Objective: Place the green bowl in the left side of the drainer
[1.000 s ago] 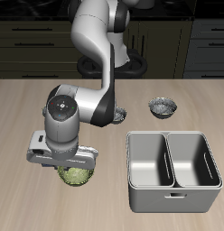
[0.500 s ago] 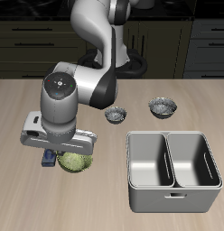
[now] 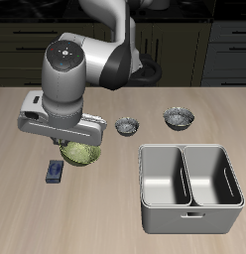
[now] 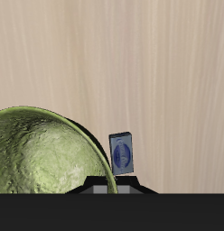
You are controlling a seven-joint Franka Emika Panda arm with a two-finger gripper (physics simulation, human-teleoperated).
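Round yellow-green ribbed bowl [image 3: 81, 153] hangs under gripper [image 3: 75, 149], lifted clear of wooden table [image 3: 26, 208]; wrist view shows bowl [image 4: 46, 153] tight against gripper, so gripper judged clamped on bowl rim, fingers themselves hidden. Large light-grey two-compartment metal drainer [image 3: 190, 189] sits well apart, sideways from bowl, nearer table's front edge. Left compartment lies closest to carried bowl. Small blue box [image 3: 55, 173] on table just beside bowl. Two grey speckled bowls [image 3: 127, 126] farther back.

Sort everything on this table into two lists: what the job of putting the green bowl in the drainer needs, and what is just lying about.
Needed:
round yellow-green ribbed bowl
large light-grey two-compartment metal drainer
gripper

Lying about:
two small grey speckled metallic bowls
small flat blue rectangular object
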